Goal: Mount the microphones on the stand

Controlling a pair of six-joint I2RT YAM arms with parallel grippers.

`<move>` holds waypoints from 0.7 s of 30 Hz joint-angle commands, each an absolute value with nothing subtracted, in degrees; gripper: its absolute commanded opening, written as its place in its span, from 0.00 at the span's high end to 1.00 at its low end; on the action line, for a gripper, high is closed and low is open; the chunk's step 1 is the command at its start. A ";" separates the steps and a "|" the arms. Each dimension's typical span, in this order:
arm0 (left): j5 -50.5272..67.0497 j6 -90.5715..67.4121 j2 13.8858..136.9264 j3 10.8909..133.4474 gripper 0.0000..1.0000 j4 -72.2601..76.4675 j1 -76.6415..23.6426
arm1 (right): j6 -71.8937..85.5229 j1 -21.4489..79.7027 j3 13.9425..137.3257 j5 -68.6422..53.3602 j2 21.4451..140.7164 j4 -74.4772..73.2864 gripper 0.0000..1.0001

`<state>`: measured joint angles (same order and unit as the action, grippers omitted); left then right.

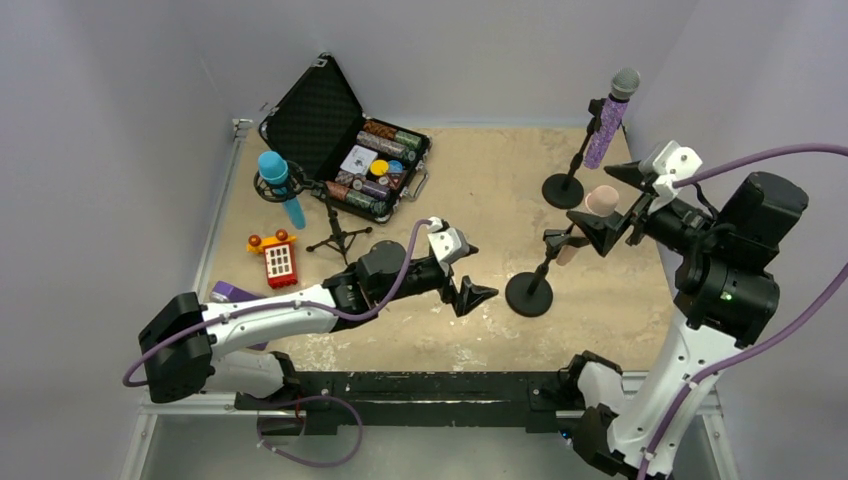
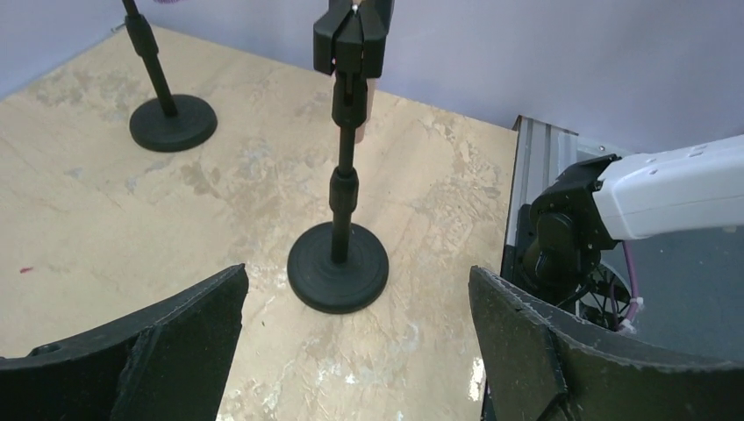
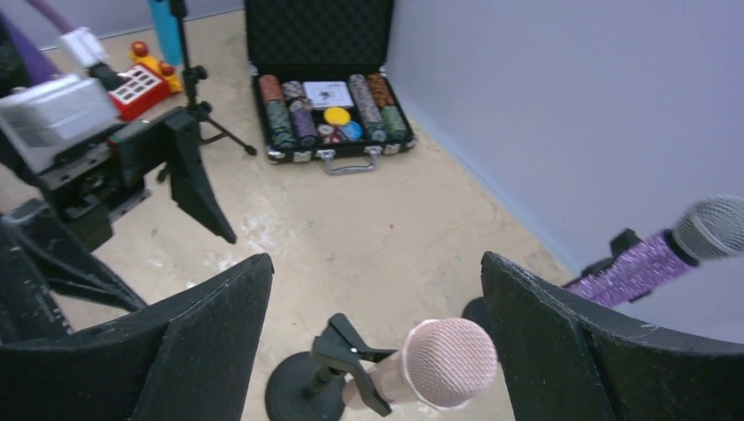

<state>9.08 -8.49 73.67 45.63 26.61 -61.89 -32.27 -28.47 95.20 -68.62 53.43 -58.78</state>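
Counting three microphones: one glittery purple microphone (image 1: 607,125) with a grey mesh head, one peach-pink microphone (image 3: 436,366), one blue microphone (image 1: 283,188). Counting three stands: two round-base stands, far (image 1: 563,189) and near (image 1: 529,294), and one tripod stand (image 1: 338,236). Also logging one open poker chip case (image 1: 345,135) and one red-and-yellow toy (image 1: 277,259).

Finding each microphone seated in its own stand: purple on the far round-base stand, peach-pink in the clip of the near one, blue on the tripod.

Noting the right gripper (image 3: 375,263) spread wide, grasping nothing. Placing the peach-pink head between its two fingers (image 3: 202,342), near the tips, apart from both pads. Placing the purple microphone outside the gap, just past the finger on the right of the wrist view. Placing the blue microphone well beyond the fingertips, far across the table.

Noting the left gripper (image 2: 358,281) likewise released and wide, holding nothing. Placing the near stand's base ahead of its fingertips, centred in the gap and touching neither finger, with the peach-pink microphone above, mostly hidden behind the clip.
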 commanded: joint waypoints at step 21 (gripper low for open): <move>14.67 -7.45 107.13 62.80 0.17 46.78 -63.37 | -45.14 -8.39 86.16 -73.52 51.02 -68.64 0.09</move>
<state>14.81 -10.79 104.90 55.79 39.94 -63.13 -44.31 -8.67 87.15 -71.57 52.29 -69.58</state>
